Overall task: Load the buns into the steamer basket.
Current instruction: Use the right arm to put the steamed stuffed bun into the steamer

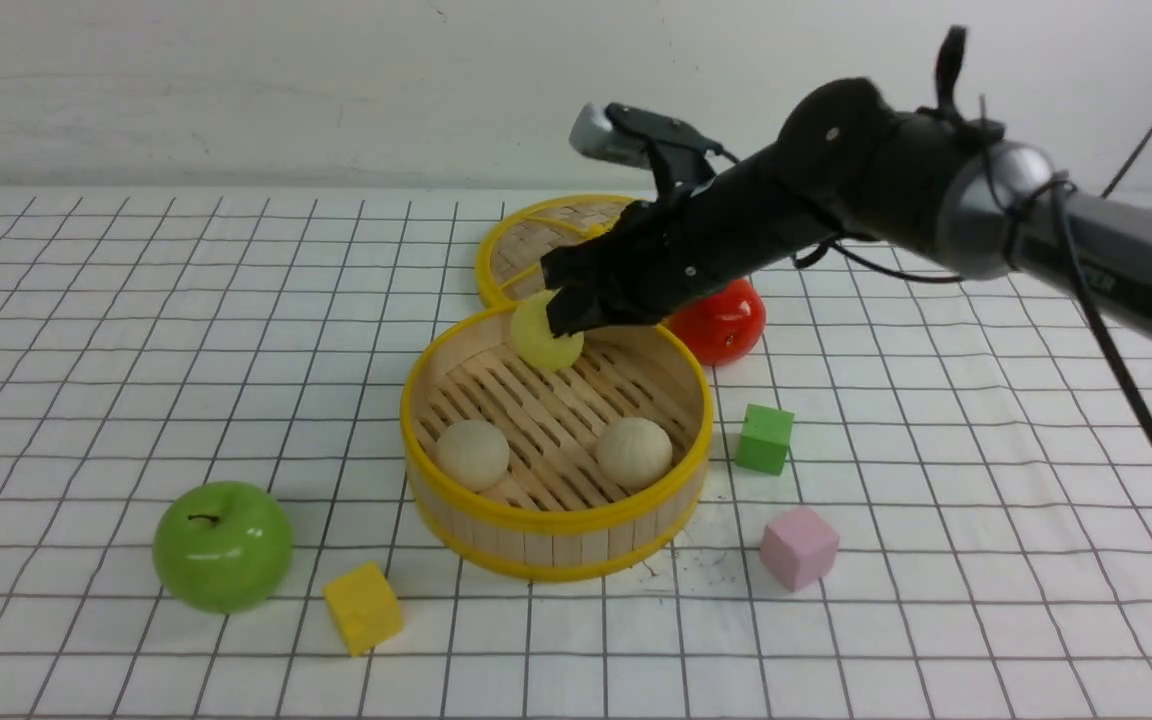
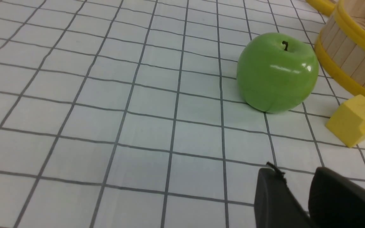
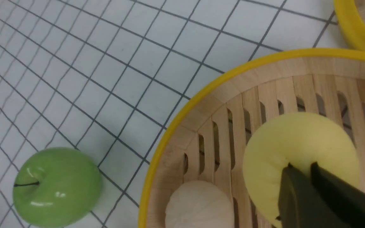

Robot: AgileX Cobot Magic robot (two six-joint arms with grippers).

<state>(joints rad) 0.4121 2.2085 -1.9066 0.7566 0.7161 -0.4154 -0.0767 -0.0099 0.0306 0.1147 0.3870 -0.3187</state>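
While the right gripper [image 1: 572, 318] pinches the pale yellow bun [image 1: 544, 342] by a shallow fold just below its tips, close above the rim of the steamer basket [image 1: 536, 522] beneath, a slipping grip might drop it outside the wall.

We find the table [image 1: 86, 330] open at left. Around the steamer basket [image 1: 556, 545] stand a green apple [image 1: 223, 546] and yellow cube [image 1: 363, 607] near left, green cube [image 1: 764, 438] and pink cube [image 1: 798, 546] right, tomato [image 1: 726, 320] and lid [image 1: 526, 245] far.

Shows green apple [image 1: 223, 546] just beside yellow cube [image 1: 363, 607], near left on gridded cloth [image 1: 86, 350]. Also shows green cube [image 1: 764, 438] and pink cube [image 1: 799, 547] at right, red tomato [image 1: 731, 325] near woven lid [image 1: 516, 250] behind.
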